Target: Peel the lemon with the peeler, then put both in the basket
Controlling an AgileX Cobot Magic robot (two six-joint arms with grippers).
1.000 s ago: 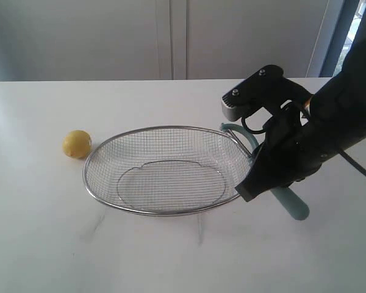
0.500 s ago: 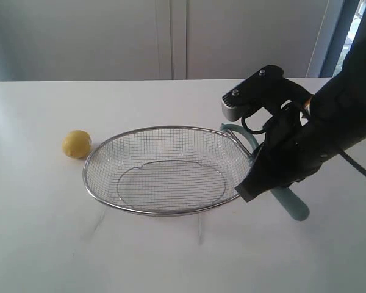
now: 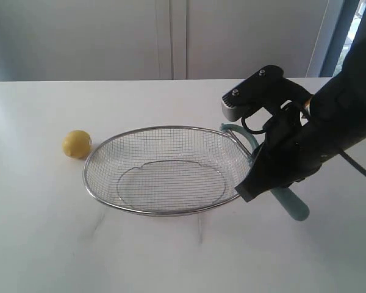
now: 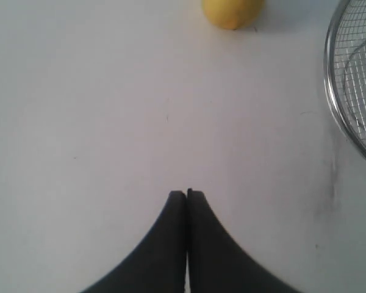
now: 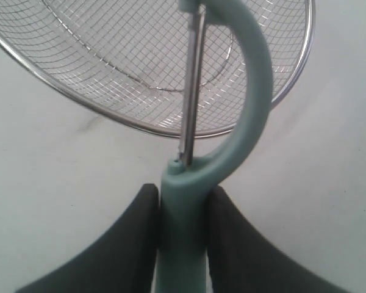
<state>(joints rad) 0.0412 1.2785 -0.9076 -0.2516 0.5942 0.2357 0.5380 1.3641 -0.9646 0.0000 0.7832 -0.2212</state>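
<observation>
My right gripper [image 5: 183,194] pinches the teal handle of the peeler [image 5: 259,85] from both sides, its curved head and blade reaching toward the right rim of the basket [image 3: 161,212], which sits mid-surface. My left gripper [image 4: 186,194] is pressed together with nothing in it, over bare surface [image 3: 171,259]. The lemon [image 3: 77,144] lies unpeeled toward the left edge, just beside the basket's left rim. I judge the lemon pickup to be the step in hand. Next I should spread my left gripper and take the lemon, so it is steady for the blade.
</observation>
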